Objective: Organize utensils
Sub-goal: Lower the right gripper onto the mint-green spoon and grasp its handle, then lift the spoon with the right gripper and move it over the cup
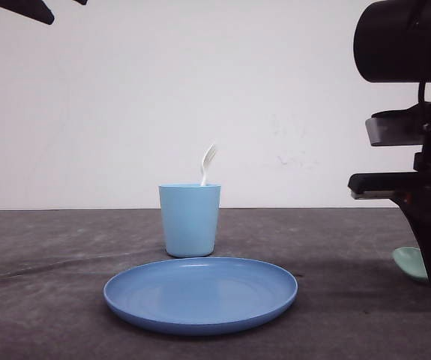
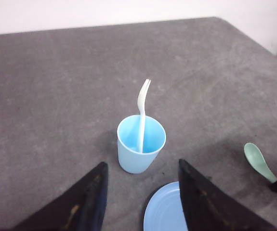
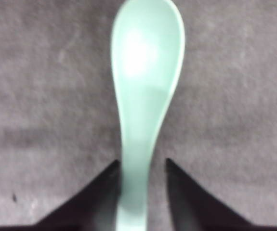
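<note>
Spoon [image 3: 145, 86] lies flat on the table [image 3: 234, 96], its handle between the right gripper [image 3: 142, 166] fingers, narrow but not squeezing yet, ready to join the fork [image 2: 142, 113] in the cup [image 2: 140, 149].

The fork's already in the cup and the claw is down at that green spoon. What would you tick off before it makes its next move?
1. Fork standing in the cup: ok.
2. Spoon lying flat on the table: ok.
3. Right gripper straddling the spoon's handle: ok.
4. Fingers actually pinching the handle: not yet.
5. Room in the cup beside the fork: ok.
6. Left gripper open, holding nothing: ok.
</note>
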`<action>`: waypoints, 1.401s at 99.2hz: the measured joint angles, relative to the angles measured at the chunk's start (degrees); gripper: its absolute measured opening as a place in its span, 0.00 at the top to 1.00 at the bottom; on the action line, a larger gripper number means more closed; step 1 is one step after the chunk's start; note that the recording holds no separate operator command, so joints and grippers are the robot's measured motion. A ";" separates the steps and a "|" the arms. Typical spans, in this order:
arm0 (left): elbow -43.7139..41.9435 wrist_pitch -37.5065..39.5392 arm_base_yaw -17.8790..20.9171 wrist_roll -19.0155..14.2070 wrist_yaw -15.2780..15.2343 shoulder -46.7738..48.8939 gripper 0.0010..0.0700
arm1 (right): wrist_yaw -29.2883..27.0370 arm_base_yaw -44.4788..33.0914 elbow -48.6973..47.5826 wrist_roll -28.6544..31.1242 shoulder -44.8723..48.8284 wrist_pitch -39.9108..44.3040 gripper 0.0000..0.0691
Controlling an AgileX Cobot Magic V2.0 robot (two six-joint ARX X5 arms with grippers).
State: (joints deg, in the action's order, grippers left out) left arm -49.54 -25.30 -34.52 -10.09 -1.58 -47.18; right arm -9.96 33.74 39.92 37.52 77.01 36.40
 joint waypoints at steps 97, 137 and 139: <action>0.00 -1.51 0.00 0.00 0.00 0.00 0.62 | -3.56 7.32 16.72 -10.62 -8.90 -18.45 0.89; 0.00 -1.46 -0.04 -1.36 0.00 0.00 0.62 | -3.54 11.28 16.72 -22.99 7.50 -46.99 0.89; 0.00 -1.46 -0.04 -1.36 0.00 0.00 0.62 | -3.54 11.28 16.72 -23.54 8.46 -48.26 0.89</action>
State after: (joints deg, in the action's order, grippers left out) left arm -49.54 -26.76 -34.57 -11.44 -1.58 -47.18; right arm -13.50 45.01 56.64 13.98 85.47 -11.86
